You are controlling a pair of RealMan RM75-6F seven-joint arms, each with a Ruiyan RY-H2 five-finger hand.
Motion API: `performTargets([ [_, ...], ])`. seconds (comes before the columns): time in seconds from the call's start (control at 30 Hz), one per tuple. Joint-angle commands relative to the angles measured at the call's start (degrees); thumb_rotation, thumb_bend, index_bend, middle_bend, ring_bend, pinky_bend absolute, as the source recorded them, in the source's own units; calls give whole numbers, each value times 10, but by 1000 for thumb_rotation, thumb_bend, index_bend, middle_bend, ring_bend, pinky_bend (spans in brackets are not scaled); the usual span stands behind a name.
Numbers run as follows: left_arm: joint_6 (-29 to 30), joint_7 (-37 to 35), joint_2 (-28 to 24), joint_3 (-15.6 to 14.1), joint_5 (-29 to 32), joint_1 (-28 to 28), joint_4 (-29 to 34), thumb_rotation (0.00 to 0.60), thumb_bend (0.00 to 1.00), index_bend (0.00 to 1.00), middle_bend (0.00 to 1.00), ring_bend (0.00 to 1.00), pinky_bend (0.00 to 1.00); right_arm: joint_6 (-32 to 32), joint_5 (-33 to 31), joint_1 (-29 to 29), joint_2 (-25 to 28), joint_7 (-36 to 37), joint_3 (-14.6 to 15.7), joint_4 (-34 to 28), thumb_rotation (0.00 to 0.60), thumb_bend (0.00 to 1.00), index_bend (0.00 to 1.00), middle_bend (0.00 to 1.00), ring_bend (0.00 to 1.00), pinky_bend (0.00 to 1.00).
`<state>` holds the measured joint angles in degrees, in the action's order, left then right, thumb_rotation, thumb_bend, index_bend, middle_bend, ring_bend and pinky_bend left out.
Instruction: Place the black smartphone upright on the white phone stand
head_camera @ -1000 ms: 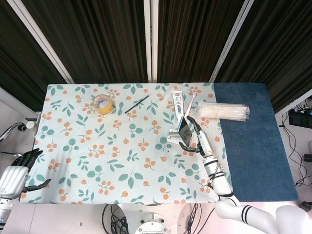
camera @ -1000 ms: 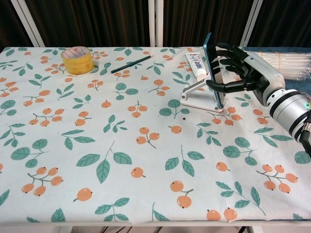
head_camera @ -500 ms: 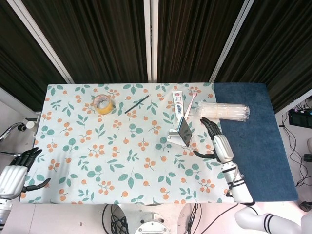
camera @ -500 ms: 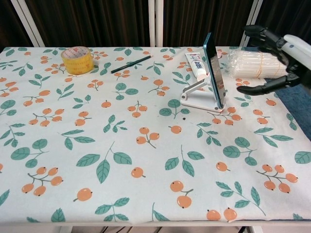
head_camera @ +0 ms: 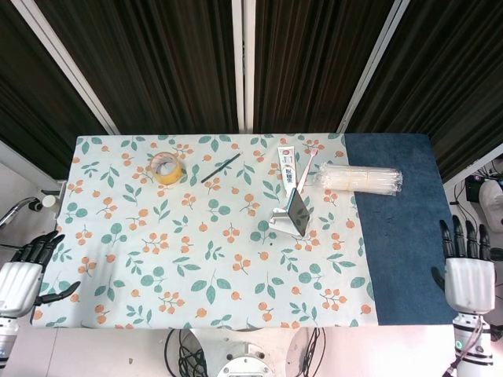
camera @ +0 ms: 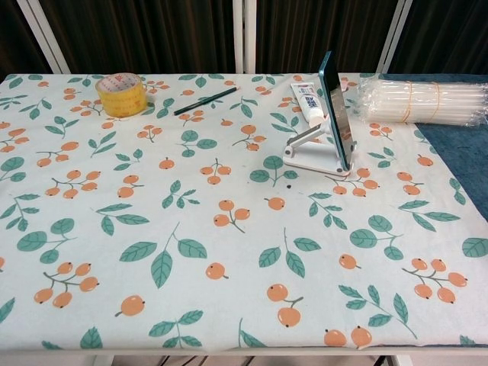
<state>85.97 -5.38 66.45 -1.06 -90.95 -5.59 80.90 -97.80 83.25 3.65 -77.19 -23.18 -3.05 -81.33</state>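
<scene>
Black smartphone (camera: 338, 114), slim w/ teal edge, is seen upright on white phone stand (camera: 311, 152), right of table centre. Toothpaste tube (camera: 307, 103) lies just behind stand. Left hand (head_camera: 21, 275) and right hand (head_camera: 468, 271) are held off table, fingers spread, nothing grasped.

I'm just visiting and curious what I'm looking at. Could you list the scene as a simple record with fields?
phone: black smartphone stands upright on the white phone stand
left hand: open, at the table's left edge
right hand: open, off the table's right side
nearby: toothpaste tube, bundle of clear straws
elsewhere: yellow tape roll, black pen
surface: floral tablecloth
</scene>
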Motion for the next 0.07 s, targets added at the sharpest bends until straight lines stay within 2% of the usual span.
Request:
performTargets([
  [0.03,1,4,-1,2,2,-1,2,336,154,97,72,105,219,-29,-24,-65,40,112,9,14,600,33,0,0,0,0],
  [0.07,1,6,-1,3,3,0,2,337,153,97,72,105,219,-28,-22,-65,39,116,9,18,600,34,0,0,0,0],
])
